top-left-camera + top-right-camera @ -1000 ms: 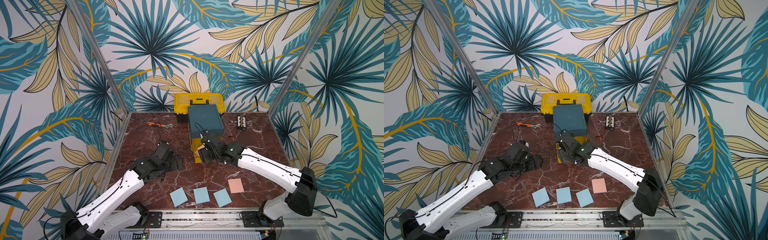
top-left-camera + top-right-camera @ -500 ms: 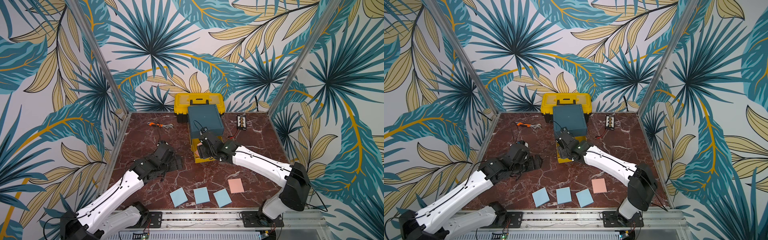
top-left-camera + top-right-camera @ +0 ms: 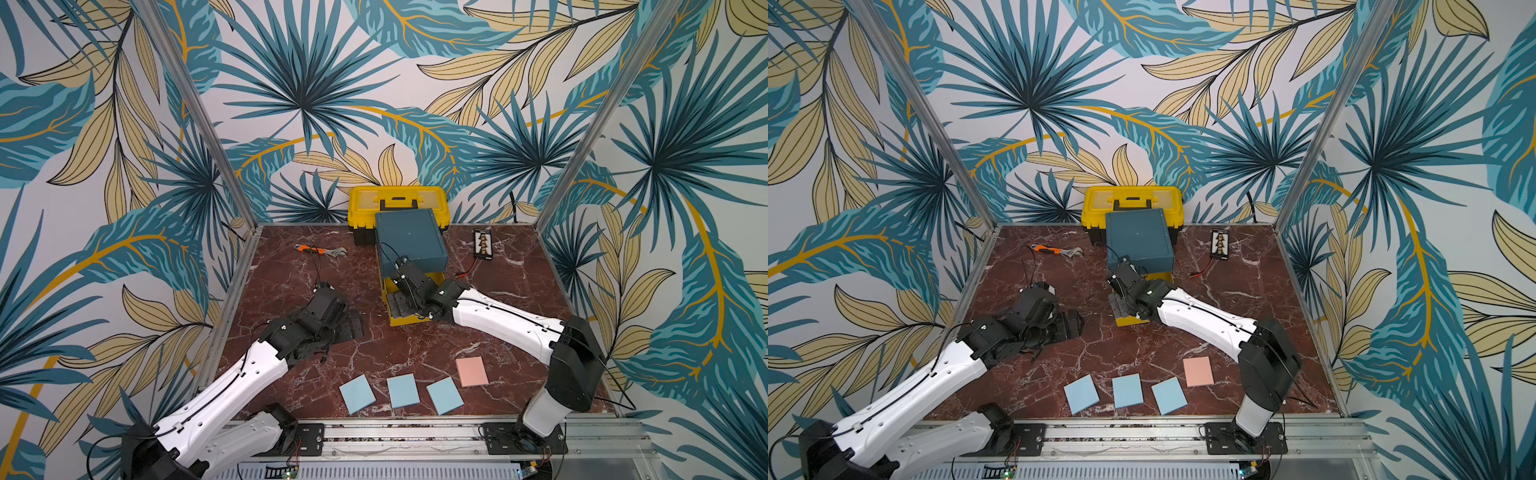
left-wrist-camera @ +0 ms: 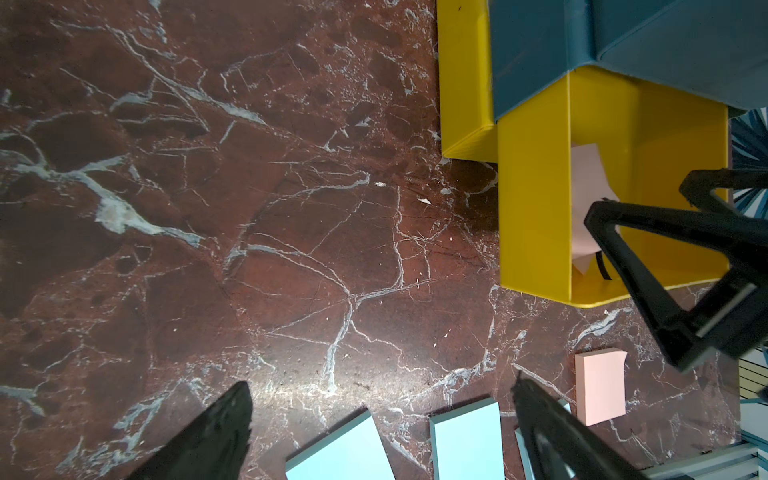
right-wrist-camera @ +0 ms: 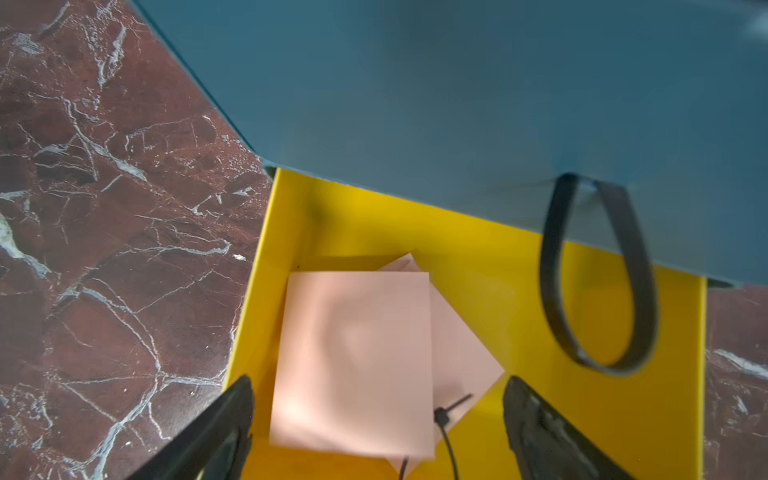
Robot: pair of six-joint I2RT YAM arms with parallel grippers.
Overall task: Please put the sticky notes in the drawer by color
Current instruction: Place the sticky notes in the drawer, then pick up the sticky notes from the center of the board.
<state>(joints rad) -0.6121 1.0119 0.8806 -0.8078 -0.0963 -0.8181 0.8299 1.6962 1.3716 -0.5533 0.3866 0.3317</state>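
Note:
The drawer [image 3: 409, 239] is a teal-topped chest at the back middle, also in the other top view [image 3: 1138, 241], and its yellow middle tray [image 5: 478, 270] is pulled out. Two pink sticky notes [image 5: 353, 353] [image 5: 461, 353] lie overlapping in that tray. My right gripper [image 5: 378, 384] [image 3: 401, 305] hangs open just above them, its fingers apart from the top pad's edges. Three blue pads [image 3: 357, 393] [image 3: 403, 390] [image 3: 444, 395] and one pink pad [image 3: 471, 371] lie near the front edge. My left gripper [image 3: 351, 328] [image 4: 382, 384] is open and empty, well above the marble.
A yellow toolbox [image 3: 397, 203] stands behind the chest. An orange-handled wrench [image 3: 320, 250] lies back left and a black board with red leads [image 3: 483, 244] back right. A black loop pull [image 5: 557, 291] hangs from the teal upper drawer. Metal posts frame the table.
My right gripper has opened wider and the pink pad it carried now lies in the yellow tray. The left arm has not moved.

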